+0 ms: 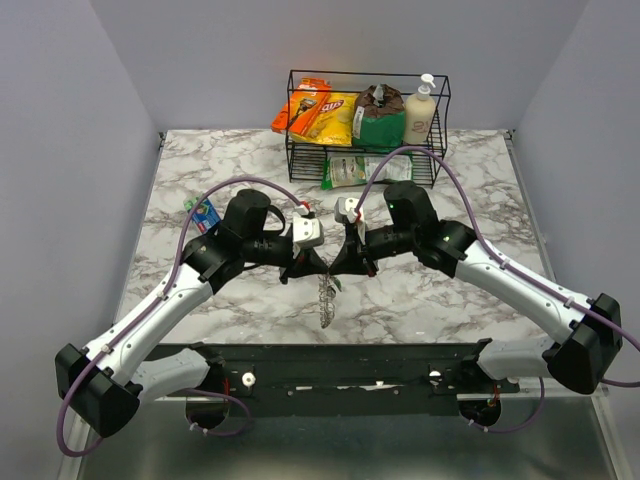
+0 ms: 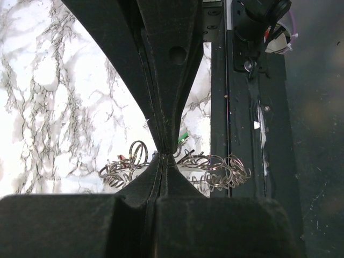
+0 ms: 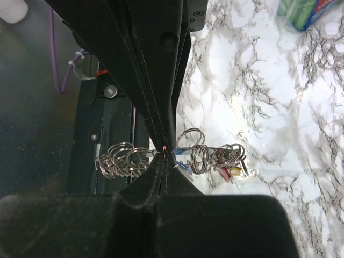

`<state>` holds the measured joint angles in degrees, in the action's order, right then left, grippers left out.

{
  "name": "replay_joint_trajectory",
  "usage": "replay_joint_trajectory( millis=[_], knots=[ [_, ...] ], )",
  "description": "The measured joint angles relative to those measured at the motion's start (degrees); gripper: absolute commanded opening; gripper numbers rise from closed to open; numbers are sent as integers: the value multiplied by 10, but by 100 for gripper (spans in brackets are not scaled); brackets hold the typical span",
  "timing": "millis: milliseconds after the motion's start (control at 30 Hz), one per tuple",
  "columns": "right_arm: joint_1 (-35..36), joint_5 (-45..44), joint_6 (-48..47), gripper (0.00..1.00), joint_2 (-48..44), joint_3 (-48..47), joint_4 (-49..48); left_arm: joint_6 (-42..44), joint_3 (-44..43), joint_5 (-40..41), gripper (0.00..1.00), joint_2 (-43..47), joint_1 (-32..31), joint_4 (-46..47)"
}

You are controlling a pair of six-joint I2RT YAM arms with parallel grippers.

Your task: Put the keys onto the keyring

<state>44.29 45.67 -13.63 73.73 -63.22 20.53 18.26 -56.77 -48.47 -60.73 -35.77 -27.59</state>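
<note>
The keyring point(image 1: 326, 298), a floppy silvery coil, hangs over the marble table between both grippers. My left gripper point(image 1: 319, 268) and right gripper point(image 1: 337, 268) meet tip to tip at its upper end. In the left wrist view the left gripper point(image 2: 163, 156) is shut where the keyring point(image 2: 220, 171) passes, with a green key point(image 2: 184, 137) just behind. In the right wrist view the right gripper point(image 3: 164, 156) is shut on the keyring point(image 3: 121, 161). Blue point(image 3: 183, 163), red point(image 3: 223, 173) and yellow point(image 3: 235, 171) keys hang among the loops to the right.
A black wire basket point(image 1: 368, 128) with snack bags and a soap bottle stands at the back of the table. A blue-green packet point(image 1: 203, 212) lies at the left. The black base rail point(image 1: 340, 375) runs along the near edge.
</note>
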Motion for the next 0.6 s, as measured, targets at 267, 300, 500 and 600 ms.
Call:
replay_joint_trajectory(
  millis=[267, 300, 500, 600],
  knots=[
    [0, 3, 1, 28, 0, 6, -5, -37, 31, 3, 0, 17, 0, 46],
    [0, 3, 2, 31, -1, 7, -7, -47, 43, 9, 0, 25, 0, 61],
    [0, 5, 17, 63, -27, 13, -37, -109, 122, 57, 0, 83, 0, 169],
    [0, 3, 27, 66, -44, 13, -55, -138, 154, 86, 0, 108, 0, 221]
  ],
)
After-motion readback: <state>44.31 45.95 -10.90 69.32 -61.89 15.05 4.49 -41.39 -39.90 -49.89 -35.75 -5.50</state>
